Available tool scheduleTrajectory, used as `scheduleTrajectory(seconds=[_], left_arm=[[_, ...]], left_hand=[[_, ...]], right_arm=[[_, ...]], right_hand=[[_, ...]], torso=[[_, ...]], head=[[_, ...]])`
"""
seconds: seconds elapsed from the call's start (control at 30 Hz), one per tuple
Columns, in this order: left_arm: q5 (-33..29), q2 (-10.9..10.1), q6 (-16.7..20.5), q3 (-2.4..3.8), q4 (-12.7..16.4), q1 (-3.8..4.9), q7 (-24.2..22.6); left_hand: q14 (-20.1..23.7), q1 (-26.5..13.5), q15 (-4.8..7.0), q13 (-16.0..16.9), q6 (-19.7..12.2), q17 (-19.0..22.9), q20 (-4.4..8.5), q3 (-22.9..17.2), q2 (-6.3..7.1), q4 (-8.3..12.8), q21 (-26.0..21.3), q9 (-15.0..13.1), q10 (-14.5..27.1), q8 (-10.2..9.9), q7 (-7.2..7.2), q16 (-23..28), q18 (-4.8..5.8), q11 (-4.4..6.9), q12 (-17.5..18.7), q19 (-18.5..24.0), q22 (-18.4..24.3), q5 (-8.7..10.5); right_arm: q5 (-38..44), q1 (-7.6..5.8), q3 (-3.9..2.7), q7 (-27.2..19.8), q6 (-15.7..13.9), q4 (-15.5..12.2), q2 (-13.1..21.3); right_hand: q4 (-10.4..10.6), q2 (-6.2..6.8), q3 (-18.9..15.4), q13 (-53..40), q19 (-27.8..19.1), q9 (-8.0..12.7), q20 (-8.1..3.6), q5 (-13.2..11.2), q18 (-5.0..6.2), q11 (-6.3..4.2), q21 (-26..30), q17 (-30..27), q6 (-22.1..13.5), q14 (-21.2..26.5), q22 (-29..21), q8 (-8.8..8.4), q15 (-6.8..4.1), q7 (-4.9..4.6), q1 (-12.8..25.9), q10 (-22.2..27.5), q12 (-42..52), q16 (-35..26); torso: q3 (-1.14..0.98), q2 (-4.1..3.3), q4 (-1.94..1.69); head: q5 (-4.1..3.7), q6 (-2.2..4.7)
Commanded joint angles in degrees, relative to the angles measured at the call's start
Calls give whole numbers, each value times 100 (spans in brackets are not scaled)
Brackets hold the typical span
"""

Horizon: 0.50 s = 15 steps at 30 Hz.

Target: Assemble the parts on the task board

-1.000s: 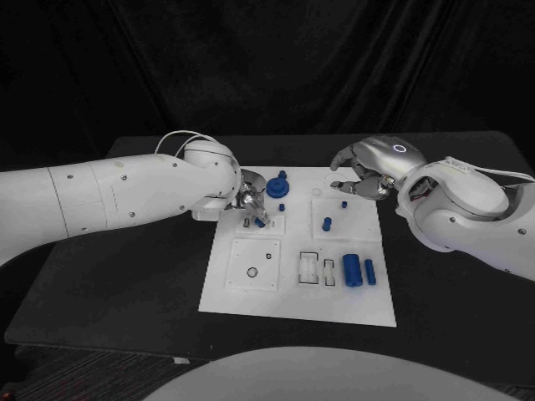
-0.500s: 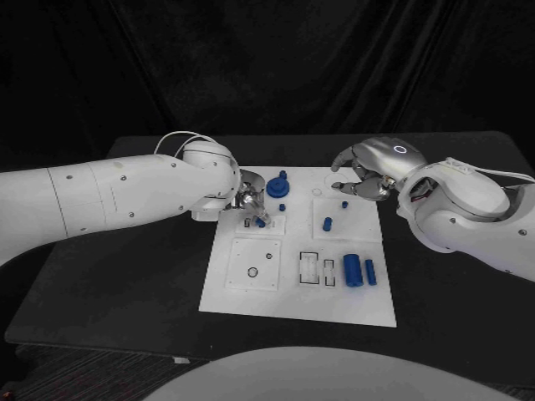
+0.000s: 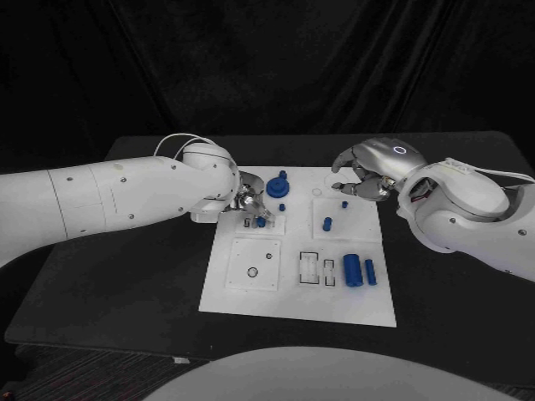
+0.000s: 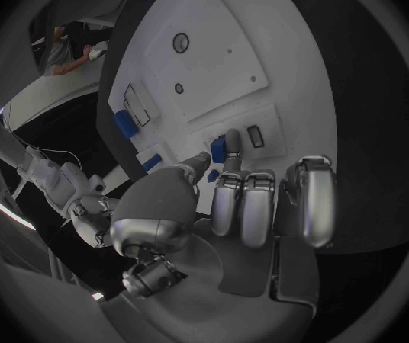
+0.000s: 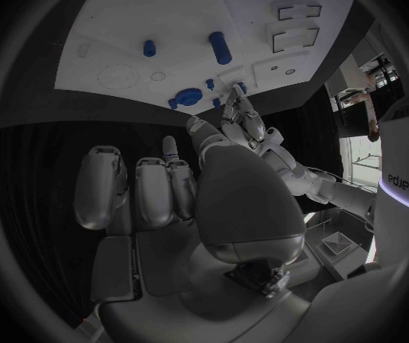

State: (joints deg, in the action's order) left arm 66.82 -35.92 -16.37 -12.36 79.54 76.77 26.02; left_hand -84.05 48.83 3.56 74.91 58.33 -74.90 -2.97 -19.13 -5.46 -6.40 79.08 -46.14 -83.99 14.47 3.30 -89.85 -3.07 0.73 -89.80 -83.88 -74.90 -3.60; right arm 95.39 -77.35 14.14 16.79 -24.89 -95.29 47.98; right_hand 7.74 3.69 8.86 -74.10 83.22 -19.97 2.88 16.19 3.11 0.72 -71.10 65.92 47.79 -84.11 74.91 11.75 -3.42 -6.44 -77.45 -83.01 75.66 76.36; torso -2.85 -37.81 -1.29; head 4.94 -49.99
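The white task board (image 3: 294, 296) lies mid-table. My left hand (image 3: 248, 204) hangs low over its far left part and pinches a small blue part (image 3: 261, 221) between thumb and a finger. In the left wrist view that blue part (image 4: 219, 149) sits at the fingertips, beside a small rectangular slot (image 4: 255, 136). My right hand (image 3: 364, 174) hovers over the board's far right corner with loosely curved fingers and holds nothing. A blue knob (image 3: 277, 184), a short blue peg (image 3: 327, 224) and a thick blue cylinder (image 3: 352, 270) stay on the board.
A slim blue pin (image 3: 370, 271) lies beside the cylinder, next to two rectangular slots (image 3: 310, 266). A square plate with a round hole (image 3: 253, 266) sits on the board's near left. Bare black table (image 3: 123, 276) surrounds the board.
My left hand has stayed almost still over the board with the small blue part still pinched. The right hand has hardly moved.
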Motion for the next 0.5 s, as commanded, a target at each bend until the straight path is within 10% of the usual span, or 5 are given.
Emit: scheduleTrajectory(seconds=[0.03,0.5], left_arm=[[-6,1,-37,4,-1,-10,-69],[-6,-35,-19,4,1,-13,-91]], left_hand=[[-595,-31,-12,1509,64,-1510,-5,27,-30,20,-27,-23,-601,-21,-12,-15,54,1,-20,-46,-1172,-69],[-595,118,3,1509,71,-1510,14,-164,-59,424,-93,-103,-601,-186,-23,-15,43,16,-20,-23,-1158,-970]], right_arm=[[31,13,-4,107,56,-1,6],[31,13,-4,110,85,-3,17]], right_hand=[[30,-7,12,3,3,5,28,20,72,36,20,-4,40,-188,997,26,40,18,-44,19,-32,-13],[32,-12,16,15,1,11,29,34,74,37,29,-10,44,-187,995,26,41,17,-50,25,-43,-16]], torso=[[-2,-1,3],[-3,-2,0]], head=[[8,-1],[3,-1]])
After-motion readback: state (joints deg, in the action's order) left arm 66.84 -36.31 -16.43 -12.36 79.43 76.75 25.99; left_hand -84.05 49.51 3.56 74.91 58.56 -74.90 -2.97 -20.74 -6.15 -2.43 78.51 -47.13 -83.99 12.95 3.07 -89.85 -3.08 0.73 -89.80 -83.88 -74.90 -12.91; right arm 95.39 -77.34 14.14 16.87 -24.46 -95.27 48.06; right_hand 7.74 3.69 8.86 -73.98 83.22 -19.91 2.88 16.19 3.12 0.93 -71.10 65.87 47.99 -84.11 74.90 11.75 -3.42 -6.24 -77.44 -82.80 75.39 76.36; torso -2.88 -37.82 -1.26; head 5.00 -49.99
